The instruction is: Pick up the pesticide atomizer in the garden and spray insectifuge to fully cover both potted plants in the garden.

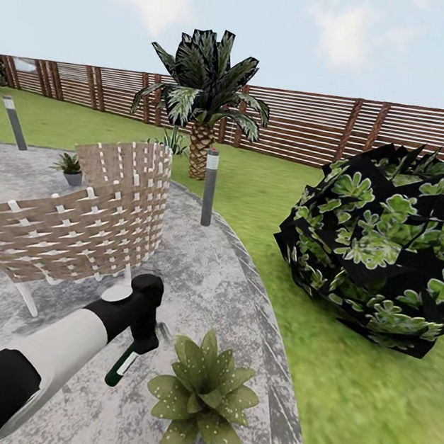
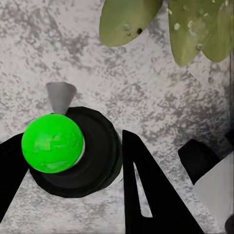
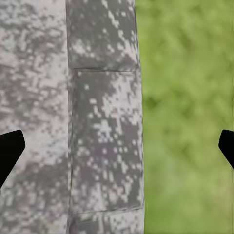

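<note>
Your left gripper (image 1: 135,352) is clamped on the pesticide atomizer (image 1: 120,366), just beside the near potted plant (image 1: 205,395). Your right gripper's (image 3: 117,146) fingers are apart. Spraying both plants looks left; the far plant (image 1: 69,168) waits behind the chair (image 1: 79,217).

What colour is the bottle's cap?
Bright green, best seen in the left wrist view: cap on the dark bottle.

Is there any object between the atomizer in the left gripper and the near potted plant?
Nothing visible stands between them. The left gripper holds the pesticide atomizer just beside the near potted plant, with bare stone patio in the gap.
</note>
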### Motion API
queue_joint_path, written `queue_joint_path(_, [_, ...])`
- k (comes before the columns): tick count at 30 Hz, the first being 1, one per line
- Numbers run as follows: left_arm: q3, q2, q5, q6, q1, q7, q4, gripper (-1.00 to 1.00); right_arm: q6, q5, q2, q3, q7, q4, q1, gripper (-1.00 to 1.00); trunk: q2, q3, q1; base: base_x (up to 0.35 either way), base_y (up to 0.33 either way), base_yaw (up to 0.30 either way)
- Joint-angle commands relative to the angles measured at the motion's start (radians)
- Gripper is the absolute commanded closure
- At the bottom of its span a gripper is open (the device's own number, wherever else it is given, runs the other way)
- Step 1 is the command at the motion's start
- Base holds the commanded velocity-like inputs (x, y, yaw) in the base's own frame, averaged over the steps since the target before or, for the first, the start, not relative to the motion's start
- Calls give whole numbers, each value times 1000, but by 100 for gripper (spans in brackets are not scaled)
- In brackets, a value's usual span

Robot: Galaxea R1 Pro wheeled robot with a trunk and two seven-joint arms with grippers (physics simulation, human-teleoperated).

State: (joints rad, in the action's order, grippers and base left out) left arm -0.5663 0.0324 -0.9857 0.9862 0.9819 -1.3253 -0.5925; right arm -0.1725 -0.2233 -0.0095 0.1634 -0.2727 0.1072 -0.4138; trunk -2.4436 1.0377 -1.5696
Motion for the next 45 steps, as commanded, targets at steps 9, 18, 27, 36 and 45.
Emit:
queue_joint_path(9, [3,-1,-7,-79,-95,-21,-7,100,-4,-10,0,8,-2,-1,0,-100,0,1,0,3,0,0])
queue_joint_path(18, [116,-18,-5,-88,-95,-64,-13,100,-4,-10,0,7,-2,0,0,-100,0,1,0,0,0,0])
queue_joint_path(27, [123,-19,-13,-83,-82,-48,-16,100,-4,-10,1,8,-2,0,0,-100,0,1,0,0,0,28])
queue_joint_path(36, [123,-18,-13,-76,-80,-19,-17,100,-4,-10,2,7,-2,0,0,-100,0,1,0,-13,-14,264])
queue_joint_path(45, [127,-9,-13,-75,-84,26,-17,100,-4,-10,2,7,-2,0,0,-100,0,1,0,-215,-173,276])
